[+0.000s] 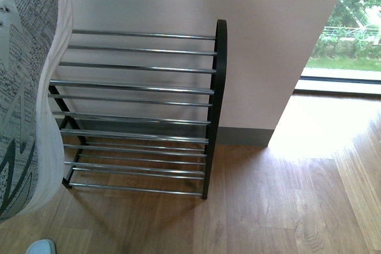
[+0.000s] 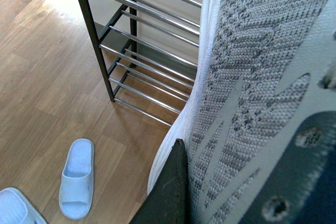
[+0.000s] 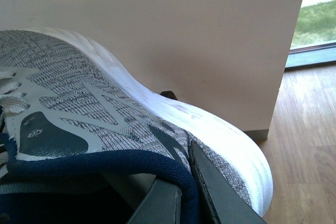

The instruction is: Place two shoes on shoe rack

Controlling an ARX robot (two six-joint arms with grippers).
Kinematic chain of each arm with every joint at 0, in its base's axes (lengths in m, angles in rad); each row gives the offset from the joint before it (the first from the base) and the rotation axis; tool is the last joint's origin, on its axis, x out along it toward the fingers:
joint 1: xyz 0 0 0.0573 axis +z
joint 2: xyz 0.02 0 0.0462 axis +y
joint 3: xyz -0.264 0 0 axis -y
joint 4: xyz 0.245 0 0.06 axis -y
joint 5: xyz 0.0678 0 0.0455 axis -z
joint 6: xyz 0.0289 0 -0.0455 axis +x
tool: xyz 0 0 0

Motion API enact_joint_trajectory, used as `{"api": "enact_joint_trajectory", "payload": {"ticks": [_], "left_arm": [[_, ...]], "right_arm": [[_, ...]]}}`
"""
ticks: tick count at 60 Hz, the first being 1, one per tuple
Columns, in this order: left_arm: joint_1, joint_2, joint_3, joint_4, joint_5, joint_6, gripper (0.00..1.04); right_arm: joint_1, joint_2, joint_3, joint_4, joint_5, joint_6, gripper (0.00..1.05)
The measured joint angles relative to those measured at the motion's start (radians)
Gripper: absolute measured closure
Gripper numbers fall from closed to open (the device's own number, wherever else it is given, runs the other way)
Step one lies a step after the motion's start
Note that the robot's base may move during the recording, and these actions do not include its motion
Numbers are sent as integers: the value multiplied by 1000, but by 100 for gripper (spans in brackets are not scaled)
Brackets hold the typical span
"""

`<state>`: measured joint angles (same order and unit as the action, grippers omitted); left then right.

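Left wrist view: my left claw [image 2: 181, 182] pinched one grey sneaker [image 2: 252, 77] aloft near the shoe rack [image 2: 136, 51]; right claw [image 3: 181, 176] clamped the other sneaker [image 3: 94, 93] by its navy collar [image 3: 105, 163].

Wood plank floor [image 1: 286, 206], warm brown, with a sunlit patch far right by the window. Shoe rack [image 1: 219, 105] stands on it far left, back against the pale wall, black feet on the boards. Two pale blue slippers [image 2: 77, 178] lie soles down on the near-left floor, near the rack and clear of it.
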<state>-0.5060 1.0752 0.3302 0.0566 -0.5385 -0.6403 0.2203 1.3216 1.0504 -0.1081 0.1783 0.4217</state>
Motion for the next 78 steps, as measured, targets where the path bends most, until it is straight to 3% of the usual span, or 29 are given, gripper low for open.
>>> {"api": "enact_joint_trajectory", "payload": {"ticks": [78], "left_arm": [[2, 0, 0, 0, 2, 1, 103]], "right_arm": [[8, 2, 0, 2, -21, 0, 103]]}}
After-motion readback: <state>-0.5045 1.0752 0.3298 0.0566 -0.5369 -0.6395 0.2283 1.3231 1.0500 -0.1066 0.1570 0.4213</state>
